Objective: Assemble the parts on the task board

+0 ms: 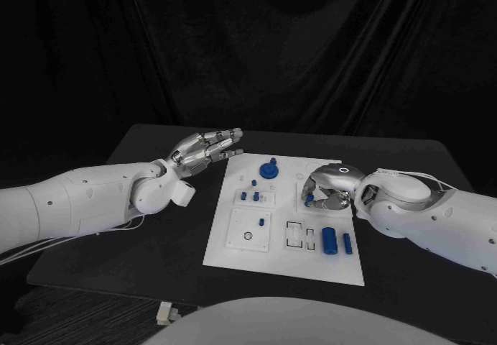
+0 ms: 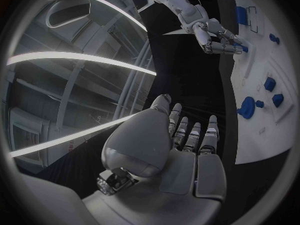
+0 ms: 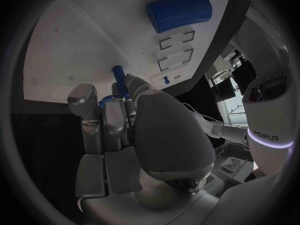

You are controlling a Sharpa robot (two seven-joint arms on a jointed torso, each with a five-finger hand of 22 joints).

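Silver fingers of the right hand [image 1: 330, 188] curl down onto the right part of the task board [image 1: 233, 253], closing round a small blue peg [image 3: 119, 78] whose long axis runs out past the fingertips along the white plate; it looks pinched, though the fingers hide most of it. By my judgement the next placing falls to this hand, since the left hand [image 1: 203, 152] hovers wide and empty off the board's far left corner, well apart from the peg
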